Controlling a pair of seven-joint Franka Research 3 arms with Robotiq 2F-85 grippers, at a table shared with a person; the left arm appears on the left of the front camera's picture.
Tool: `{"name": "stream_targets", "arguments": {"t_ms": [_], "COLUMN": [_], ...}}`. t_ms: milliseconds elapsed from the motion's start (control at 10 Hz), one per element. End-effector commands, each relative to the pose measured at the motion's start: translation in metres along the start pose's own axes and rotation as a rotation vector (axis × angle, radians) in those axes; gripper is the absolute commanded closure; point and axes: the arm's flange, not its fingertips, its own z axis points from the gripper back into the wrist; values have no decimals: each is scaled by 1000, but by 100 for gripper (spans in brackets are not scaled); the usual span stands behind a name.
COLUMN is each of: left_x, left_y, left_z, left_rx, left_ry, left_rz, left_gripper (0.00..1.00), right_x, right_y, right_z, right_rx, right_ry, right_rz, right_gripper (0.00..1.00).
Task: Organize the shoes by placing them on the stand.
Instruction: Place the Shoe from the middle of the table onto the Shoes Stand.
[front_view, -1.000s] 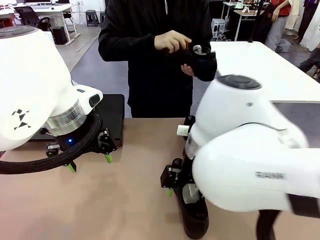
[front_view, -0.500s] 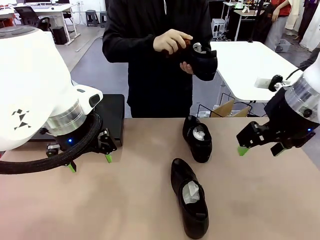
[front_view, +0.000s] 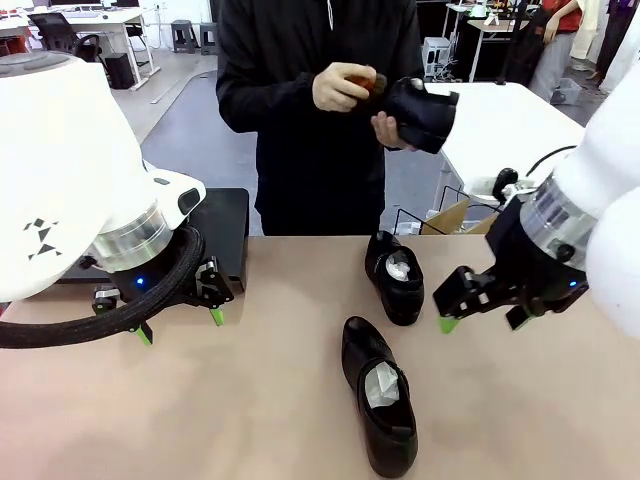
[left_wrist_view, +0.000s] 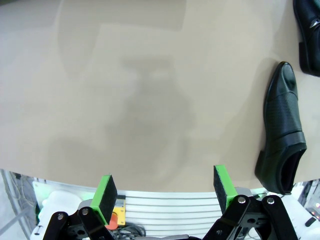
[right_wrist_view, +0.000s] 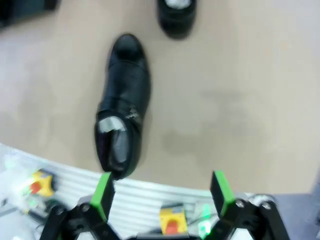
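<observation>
1. At a tan table (front_view: 250, 400) shared by two white robot arms and a person in black, two of the shoes lie near the middle. One shoe (front_view: 380, 395) lies close to the robot's edge, and the other shoe (front_view: 397, 277) sits just beyond it toward the person. White stuffing shows inside both.
2. The person, standing at the far side, holds a third shoe (front_view: 425, 112) up at chest height in one hand (front_view: 390, 130). The other hand (front_view: 340, 87) holds a small orange-brown object beside it.
3. The stand (front_view: 225, 235), a flat black platform, sits at the table's far left, behind the left arm and well apart from the shoes on the table.
4. The left gripper (front_view: 180, 325) hangs well above bare tabletop in front of the stand. Its green pads are spread wide with nothing between them. The left wrist camera shows the same gap (left_wrist_view: 164, 190), with the near shoe (left_wrist_view: 282, 125) off to one side.
5. The right gripper (front_view: 483, 318) hovers to the right of the two shoes, jaws apart and empty. Its wrist camera, slightly blurred, looks past the spread pads (right_wrist_view: 161, 192) at the near shoe (right_wrist_view: 125, 100).
</observation>
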Motion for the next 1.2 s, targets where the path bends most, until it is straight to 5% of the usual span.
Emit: {"name": "stream_targets", "arguments": {"t_ms": [0, 400, 600, 800, 1100], "left_x": [2, 0, -30, -61, -79], "left_y": [1, 0, -54, -111, -136], "left_z": [2, 0, -14, -32, -43], "left_rx": [8, 0, -2, -12, -61], "left_ry": [1, 0, 3, -31, 131], "left_rz": [-14, 0, -80, -145, -250], "left_gripper": [0, 0, 0, 0, 0], "right_x": [23, 31, 28, 30, 30], "right_y": [-78, -194, -230, -211, -211], "right_z": [23, 20, 12, 26, 26], "right_rx": [-145, -173, -134, -170, -170], "right_ry": [-74, -26, 18, -24, -24], "right_rz": [-19, -172, -325, -199, -199], "right_gripper": [0, 0, 0, 0, 0]}}
